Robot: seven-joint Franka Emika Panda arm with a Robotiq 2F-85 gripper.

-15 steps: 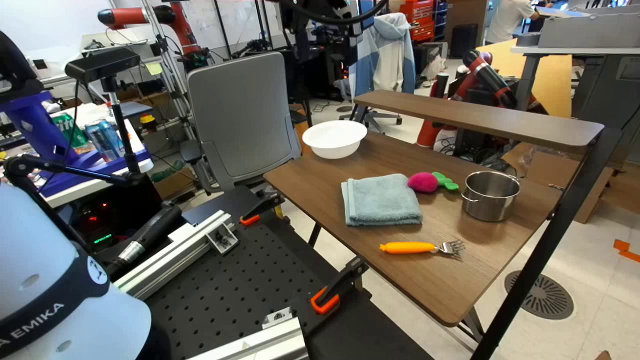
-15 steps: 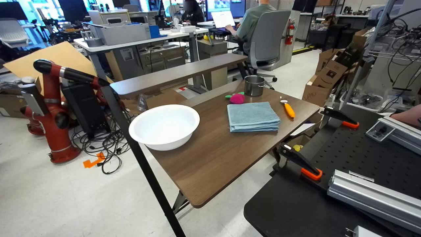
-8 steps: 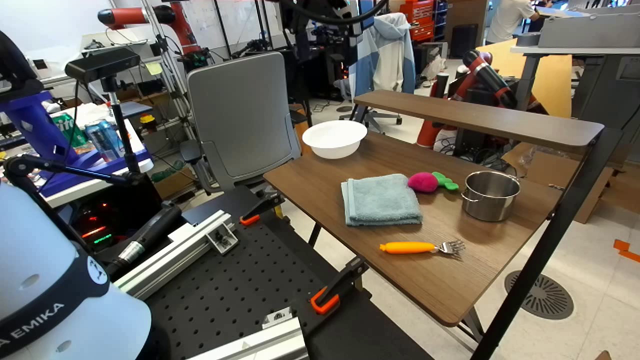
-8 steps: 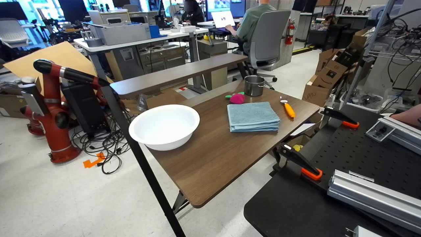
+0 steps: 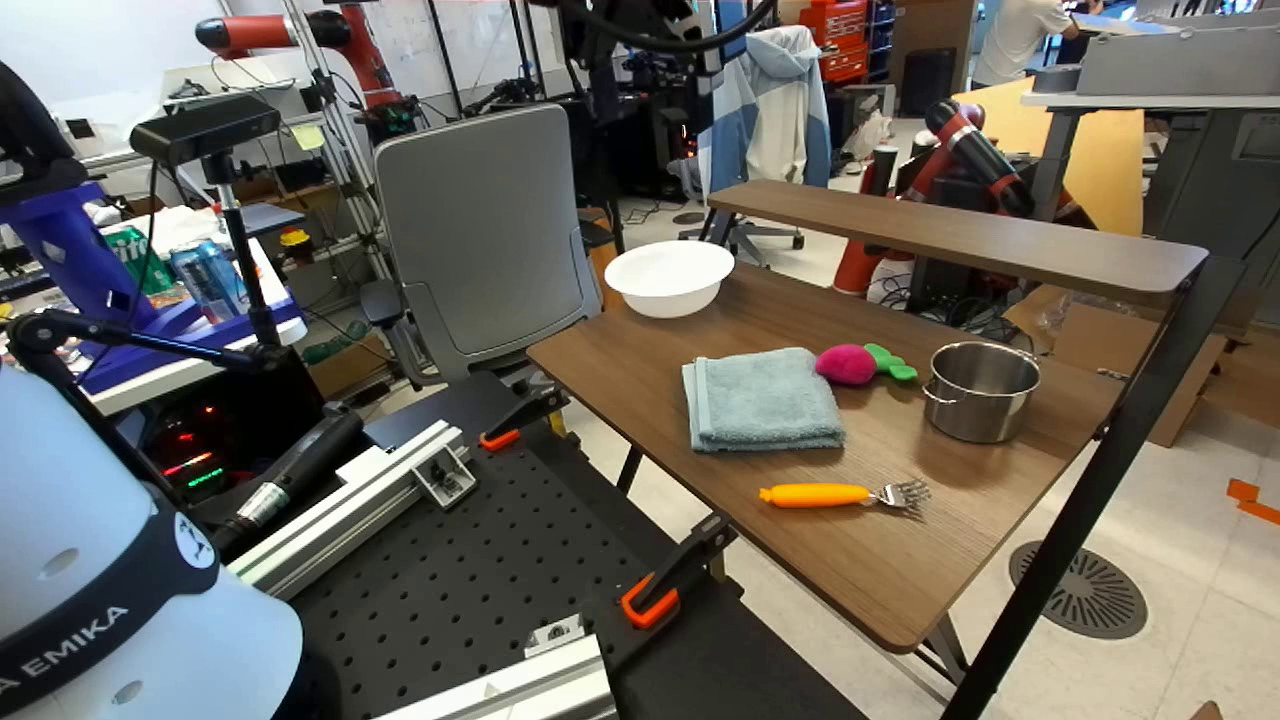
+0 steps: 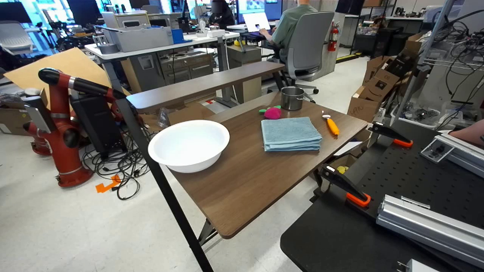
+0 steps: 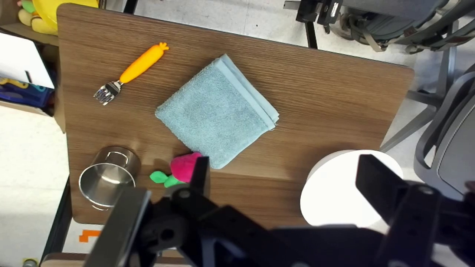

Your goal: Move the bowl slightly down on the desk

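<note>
The white bowl (image 5: pixel 668 282) stands upright at the far end of the brown wooden desk (image 5: pixel 620 370) in an exterior view. In another exterior view the bowl (image 6: pixel 189 145) stands on the desk (image 6: pixel 242 185) near a corner, by a dark shelf leg. In the wrist view my gripper (image 7: pixel 284 163) is wide open and empty, high above the desk (image 7: pixel 334 96). One of its fingers (image 7: pixel 376 185) overlaps the bowl (image 7: pixel 330 196) in the picture; the bowl's lower edge is hidden by the gripper. Nothing is between the fingers, and the gripper is apart from the bowl.
A folded blue towel (image 7: pixel 217 111) lies mid-desk, with a pink plush (image 5: pixel 848 365) beside it. A silver pot (image 5: pixel 980 390) and an orange-handled fork (image 5: pixel 830 495) are at the opposite end from the bowl. A raised shelf (image 5: pixel 950 235) runs along the back edge. A grey chair (image 5: pixel 485 230) stands near the bowl's end.
</note>
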